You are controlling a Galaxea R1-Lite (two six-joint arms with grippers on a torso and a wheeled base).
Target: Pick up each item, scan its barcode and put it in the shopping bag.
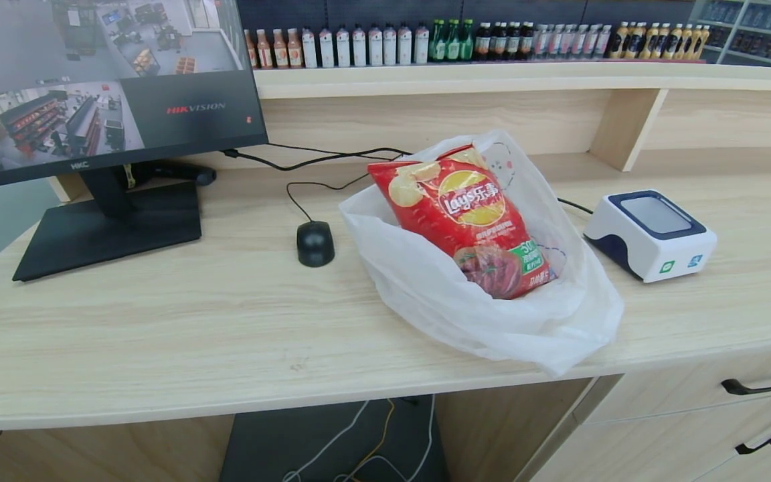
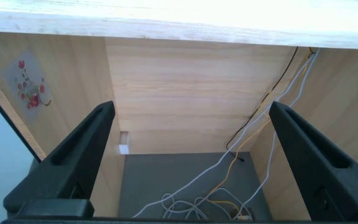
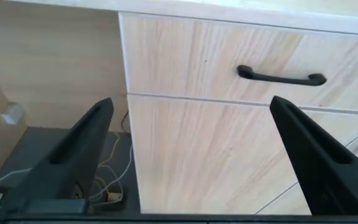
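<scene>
Chip packet (image 1: pixel 466 221) is lying inside the shopping bag (image 1: pixel 492 314), and neither gripper is holding a thing! The left gripper (image 2: pixel 191 109) is hanging below the counter (image 1: pixel 191 321) edge, fingers spread wide and empty, facing the hollow underneath where loose cables (image 2: pixel 216 180) are trailing. The right gripper (image 3: pixel 191 102) is hanging low too, jaws wide apart with nothing between them, pointing at a drawer front with a black handle (image 3: pixel 281 76). Up top, the red packet is poking out of the white bag's mouth, the scanner (image 1: pixel 650 234) sitting near the bag on its right. I'm judging this packet's bagging as done; whether its barcode was scanned, I cannot tell.
</scene>
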